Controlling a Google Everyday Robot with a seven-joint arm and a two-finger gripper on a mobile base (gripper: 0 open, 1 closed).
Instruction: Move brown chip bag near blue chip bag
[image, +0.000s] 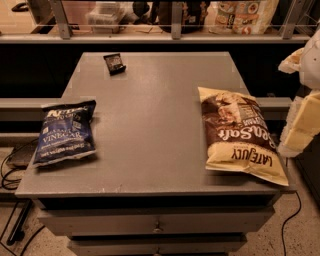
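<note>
The brown chip bag (239, 133) lies flat on the right side of the grey table (150, 115), its "LATE JULY" text at the front right corner. The blue chip bag (65, 133) with white "VINEGAR" lettering lies flat at the table's left edge, far from the brown bag. My gripper (302, 125) shows as cream-coloured parts at the frame's right edge, just right of the brown bag and beside the table. It holds nothing that I can see.
A small black item (114, 63) lies at the table's back left. A shelf (165, 35) with packages runs behind the table. Drawers (157, 225) sit under the tabletop. Cables (10, 175) lie on the floor at the left.
</note>
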